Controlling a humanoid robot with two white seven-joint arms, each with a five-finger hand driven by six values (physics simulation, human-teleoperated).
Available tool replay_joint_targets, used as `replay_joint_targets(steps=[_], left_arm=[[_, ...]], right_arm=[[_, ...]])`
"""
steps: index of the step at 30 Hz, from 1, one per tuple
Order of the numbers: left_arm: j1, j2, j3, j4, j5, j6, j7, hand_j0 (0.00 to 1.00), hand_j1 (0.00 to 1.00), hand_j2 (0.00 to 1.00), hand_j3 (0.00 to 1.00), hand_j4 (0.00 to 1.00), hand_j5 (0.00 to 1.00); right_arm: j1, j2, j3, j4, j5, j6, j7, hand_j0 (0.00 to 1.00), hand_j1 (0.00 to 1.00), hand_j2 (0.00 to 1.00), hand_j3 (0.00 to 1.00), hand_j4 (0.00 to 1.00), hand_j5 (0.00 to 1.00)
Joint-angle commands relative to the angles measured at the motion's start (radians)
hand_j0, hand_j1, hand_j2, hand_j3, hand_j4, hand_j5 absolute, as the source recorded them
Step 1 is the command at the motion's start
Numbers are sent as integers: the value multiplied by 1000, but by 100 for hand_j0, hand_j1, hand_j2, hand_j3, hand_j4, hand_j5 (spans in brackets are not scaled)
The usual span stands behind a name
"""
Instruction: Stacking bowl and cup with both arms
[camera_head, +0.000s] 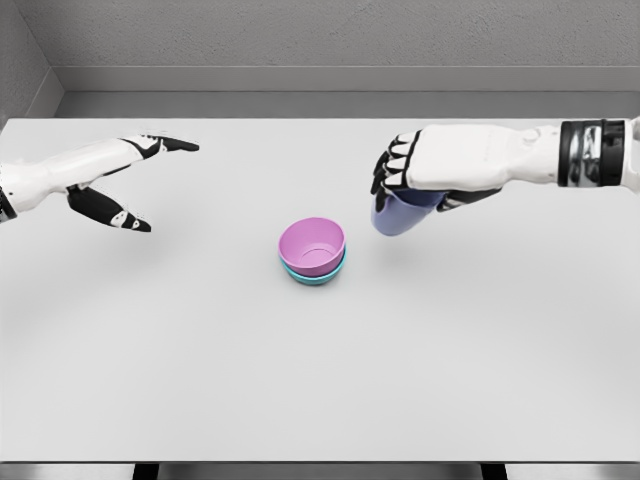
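Near the middle of the white table (320, 380) sits the stack I am working toward: a pink bowl (312, 245) nested inside a teal bowl (318, 276), of which only a thin rim and lower edge show beneath the pink one. My right hand (420, 175) hangs above and to the right of that stack, its fingers wrapped around a periwinkle-blue cup (400, 213) gripped from above, so that the cup's body hangs below my palm with nothing between it and the bowls. I judge that I carry it this way so I can lower it straight into the pink bowl and let go without my fingers striking the rim. The cup is tilted, its visible rounded end leaning down and toward the bowls; I cannot tell which end is its mouth, since my knuckles cover the upper part. It is clear of the table and apart from the stack, near it but not yet over it. My left hand (120, 185) is well off to the left, released and holding nothing, fingers spread with the index pointing inward, kept clear of the path. The 2 bowls look smooth and matte, the pink interior shallow and empty, ready to receive the cup.
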Motion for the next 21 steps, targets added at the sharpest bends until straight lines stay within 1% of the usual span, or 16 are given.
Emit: replay_joint_targets(steps=[1, 2, 9, 19, 21], left_arm=[[9, 2, 97, -2, 5, 1, -27, 100, 100, 100, 100, 100, 100], [30, 1, 123, -2, 5, 1, -29, 100, 100, 100, 100, 100, 100], [33, 4, 128, 0, 4, 1, -27, 100, 100, 100, 100, 100, 100], [38, 4, 128, 2, 1, 1, -30, 100, 100, 100, 100, 100, 100], [47, -1, 126, 9, -7, 1, -30, 100, 100, 100, 100, 100, 100]], right_arm=[[0, 10, 2, -4, -6, 3, 0, 64, 64, 64, 64, 64, 64], [-2, 10, 2, -5, -6, 3, 0, 64, 64, 64, 64, 64, 64], [-11, 38, 3, -5, -5, 3, 13, 64, 64, 64, 64, 64, 64], [-29, 50, 3, 2, -3, 3, 24, 65, 65, 65, 65, 65, 65], [-31, 50, 3, 1, -3, 3, 24, 65, 65, 65, 65, 65, 65]])
